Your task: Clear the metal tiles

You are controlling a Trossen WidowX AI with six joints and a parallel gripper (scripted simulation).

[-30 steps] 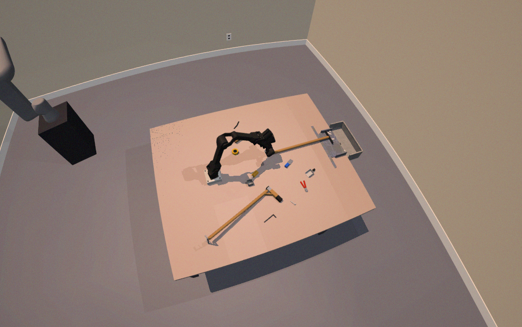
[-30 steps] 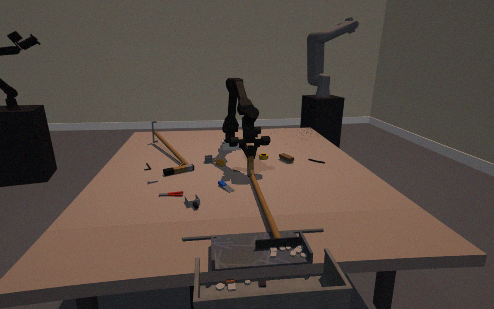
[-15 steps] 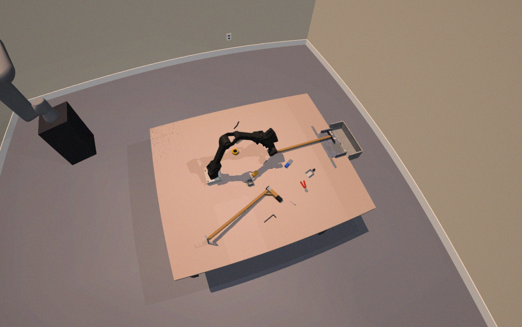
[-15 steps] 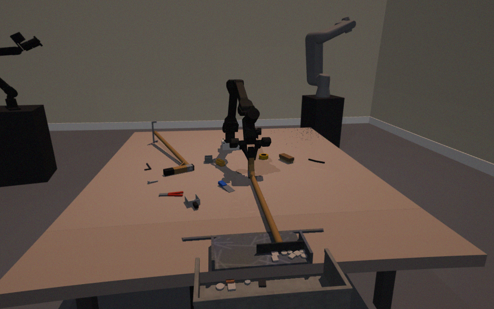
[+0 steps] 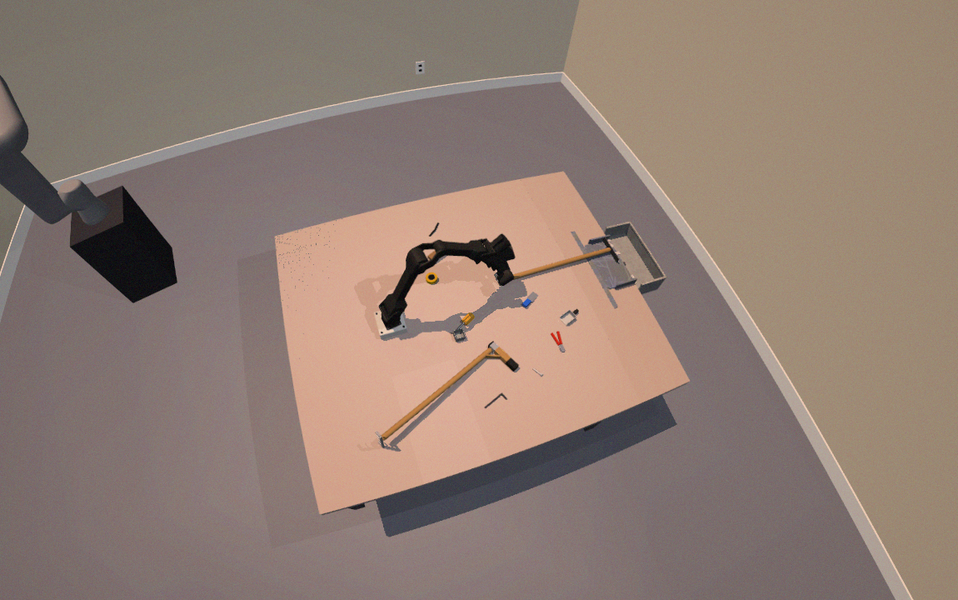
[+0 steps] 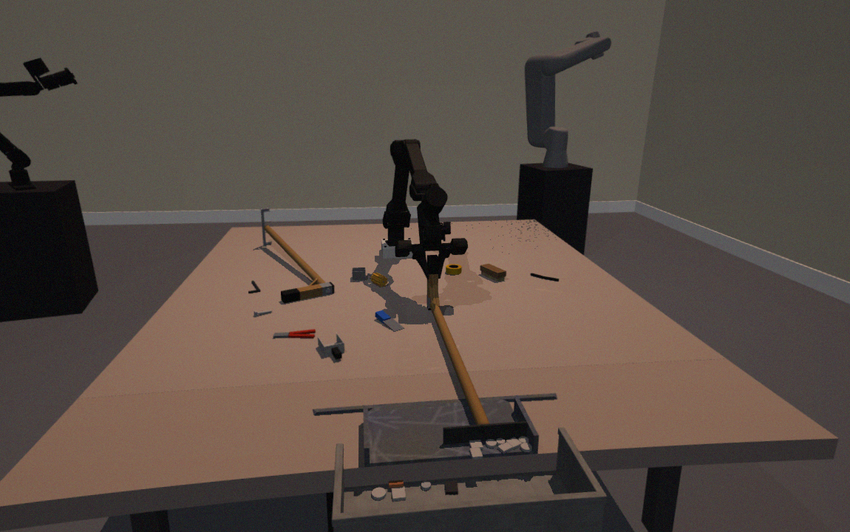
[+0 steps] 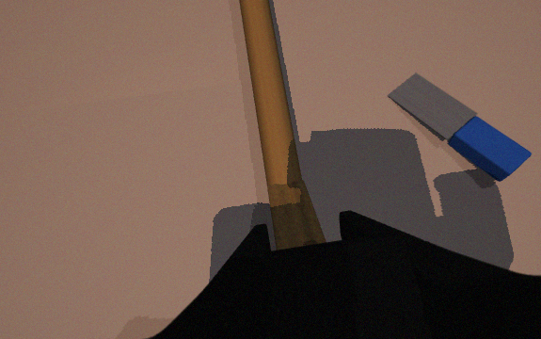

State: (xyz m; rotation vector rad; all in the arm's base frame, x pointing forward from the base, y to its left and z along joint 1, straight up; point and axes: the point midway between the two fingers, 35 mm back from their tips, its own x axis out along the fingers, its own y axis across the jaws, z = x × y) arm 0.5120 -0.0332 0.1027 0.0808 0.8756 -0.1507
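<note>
My gripper (image 5: 506, 278) (image 6: 433, 274) (image 7: 304, 229) is shut on the grip end of the long scraper (image 5: 561, 263) (image 6: 457, 360) (image 7: 267, 80), low over the table. The scraper's dark blade stands across the right part of the steel bench plate (image 6: 401, 433) in the exterior view. Several pale metal tiles (image 6: 508, 445) lie bunched just in front of the blade, beside the plate's right side wall. The plate left of the blade shows no tiles. The catch box (image 5: 647, 257) (image 6: 468, 516) at the table's edge holds several tiles, pale, orange and dark. Its near wall hides part of its floor.
A blue-handled putty knife (image 5: 529, 300) (image 6: 388, 320) (image 7: 459, 126) lies beside the scraper. A clamp-like part (image 6: 330, 346), red pliers (image 5: 557, 341) (image 6: 296, 334) and a long-handled wooden tool (image 5: 437, 393) (image 6: 296, 256) lie farther to that side. Yellow tape (image 6: 453, 269) and a brush (image 6: 493, 272) lie on the other.
</note>
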